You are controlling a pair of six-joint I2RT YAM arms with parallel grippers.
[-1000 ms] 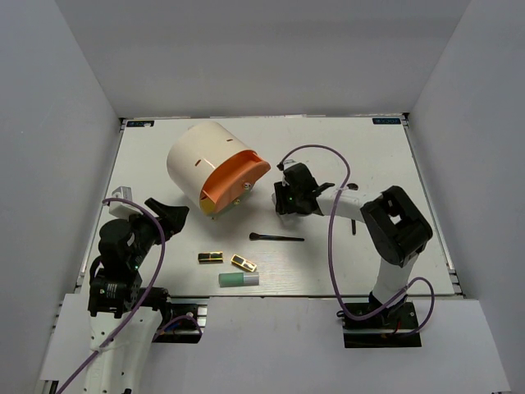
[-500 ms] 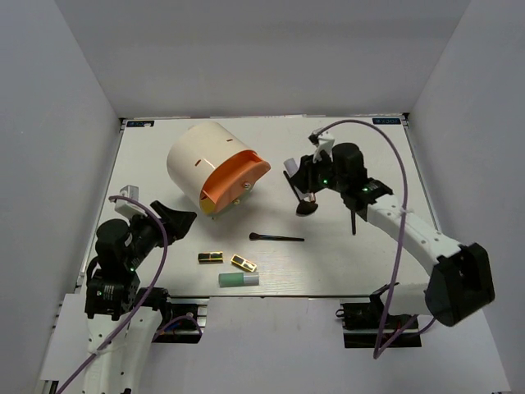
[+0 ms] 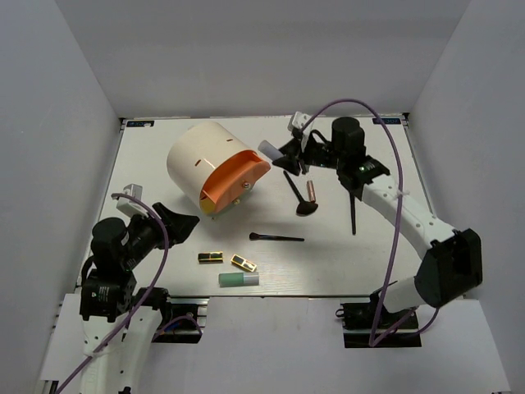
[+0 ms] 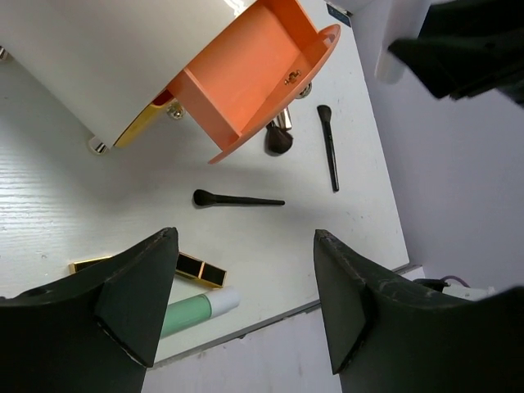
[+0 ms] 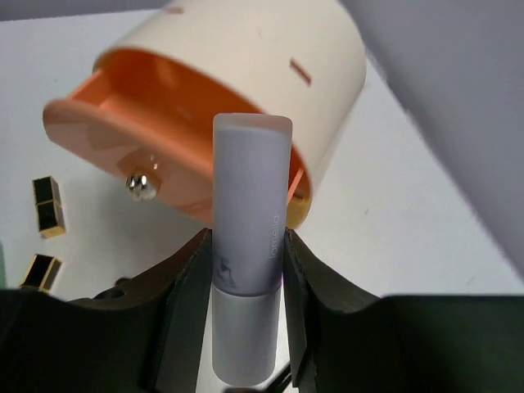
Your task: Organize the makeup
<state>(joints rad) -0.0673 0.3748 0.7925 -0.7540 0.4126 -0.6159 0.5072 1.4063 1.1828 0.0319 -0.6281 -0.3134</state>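
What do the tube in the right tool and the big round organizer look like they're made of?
The white-lavender tube: probably plastic, matte, with an even frosted surface and printed lettering. The cream cylinder: likely moulded plastic with a satin shell; its orange face looks glossier and shows faint reflections.

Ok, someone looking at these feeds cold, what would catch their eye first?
The big cream cylinder with its orange face, lying on its side at the back left of the table. Next, the right hand just beside that orange face, shut on a white-lavender tube. After that, the mint-green tube and two gold-and-black cases near the front edge.
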